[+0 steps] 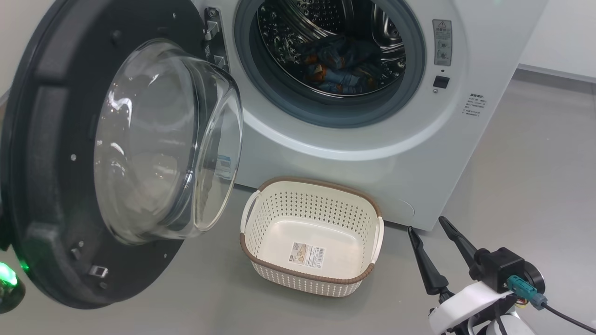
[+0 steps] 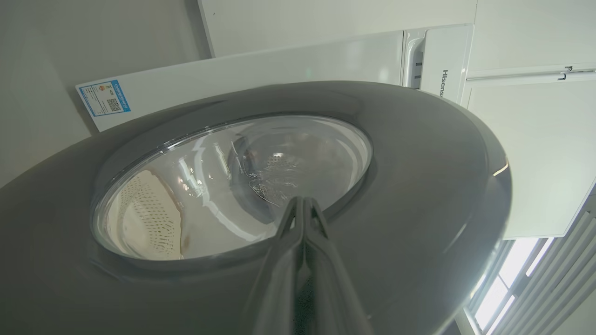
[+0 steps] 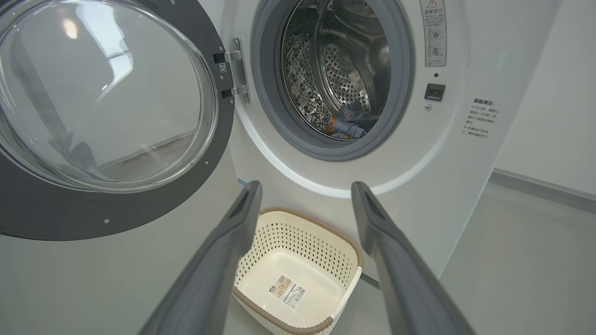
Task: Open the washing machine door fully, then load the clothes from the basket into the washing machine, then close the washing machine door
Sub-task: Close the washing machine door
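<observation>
The washing machine [image 1: 419, 163] stands with its door [image 1: 42, 153] swung out to the left, the bulging glass facing inward. The clothes [image 1: 340, 65] lie in the steel drum, blue with orange patches, and show low in the drum [image 3: 354, 123] in the right wrist view. The basket [image 1: 309, 186] sits on the floor below the opening, holding nothing but its barcode sticker. My right gripper [image 1: 425, 224] hovers open to the basket's right, nothing between its fingers [image 3: 223, 260]. My left gripper [image 2: 302, 199] is shut, its tips at the outer face of the door [image 2: 419, 186] by the window's edge.
Grey floor [image 1: 535, 186] stretches right of the machine toward a white wall. A green-lit dark object [image 1: 7, 279] sits at the head view's lower left, beside the door's bottom edge. A window with blinds [image 2: 535, 279] lies beyond the door's outer side.
</observation>
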{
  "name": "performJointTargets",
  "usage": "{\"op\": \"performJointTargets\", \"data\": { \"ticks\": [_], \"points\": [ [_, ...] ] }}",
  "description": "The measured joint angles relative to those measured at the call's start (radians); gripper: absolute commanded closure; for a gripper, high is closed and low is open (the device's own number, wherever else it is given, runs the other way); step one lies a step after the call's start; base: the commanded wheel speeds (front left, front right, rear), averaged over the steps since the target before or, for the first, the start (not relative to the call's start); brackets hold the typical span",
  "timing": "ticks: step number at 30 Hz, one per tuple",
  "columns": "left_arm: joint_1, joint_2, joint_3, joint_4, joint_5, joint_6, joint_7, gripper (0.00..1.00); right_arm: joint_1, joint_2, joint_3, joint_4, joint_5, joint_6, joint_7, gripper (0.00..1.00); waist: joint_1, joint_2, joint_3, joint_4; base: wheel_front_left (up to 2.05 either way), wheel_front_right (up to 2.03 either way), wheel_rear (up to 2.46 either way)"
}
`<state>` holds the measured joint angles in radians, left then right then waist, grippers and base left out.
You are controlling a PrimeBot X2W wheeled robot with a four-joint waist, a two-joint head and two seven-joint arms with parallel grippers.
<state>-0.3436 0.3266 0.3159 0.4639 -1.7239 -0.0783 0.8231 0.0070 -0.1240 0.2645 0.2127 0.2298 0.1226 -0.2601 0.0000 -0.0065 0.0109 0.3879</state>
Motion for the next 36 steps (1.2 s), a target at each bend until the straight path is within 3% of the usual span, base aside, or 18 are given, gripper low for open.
{"op": "performJointTargets", "data": {
  "ticks": [5, 18, 28, 36],
  "points": [
    [0.021, -0.011, -0.036, -0.062, -0.009, -0.003, 0.070, 1.00, 0.000, 0.010, 0.000, 0.000, 0.000, 0.000, 0.000, 0.00, 0.0000, 0.0000, -0.006, -0.006, 0.00, 0.00, 0.00],
    [0.052, -0.110, -0.109, -0.241, -0.060, -0.011, 0.153, 1.00, 0.000, 0.033, 0.005, -0.001, 0.005, 0.000, 0.000, 0.00, 0.0000, 0.0000, -0.005, -0.061, 0.00, 0.00, 0.00],
    [0.052, -0.157, -0.160, -0.301, -0.045, -0.011, 0.141, 1.00, -0.009, 0.045, 0.005, -0.001, 0.005, 0.000, 0.000, 0.00, 0.0000, 0.0000, 0.004, -0.150, 0.00, 0.00, 0.00],
    [0.042, -0.186, -0.157, -0.324, 0.008, -0.009, 0.069, 1.00, -0.019, 0.050, -0.004, -0.005, 0.004, 0.000, 0.000, 0.00, 0.0000, 0.0000, 0.018, -0.248, 0.00, 0.00, 0.00]
  ]
}}
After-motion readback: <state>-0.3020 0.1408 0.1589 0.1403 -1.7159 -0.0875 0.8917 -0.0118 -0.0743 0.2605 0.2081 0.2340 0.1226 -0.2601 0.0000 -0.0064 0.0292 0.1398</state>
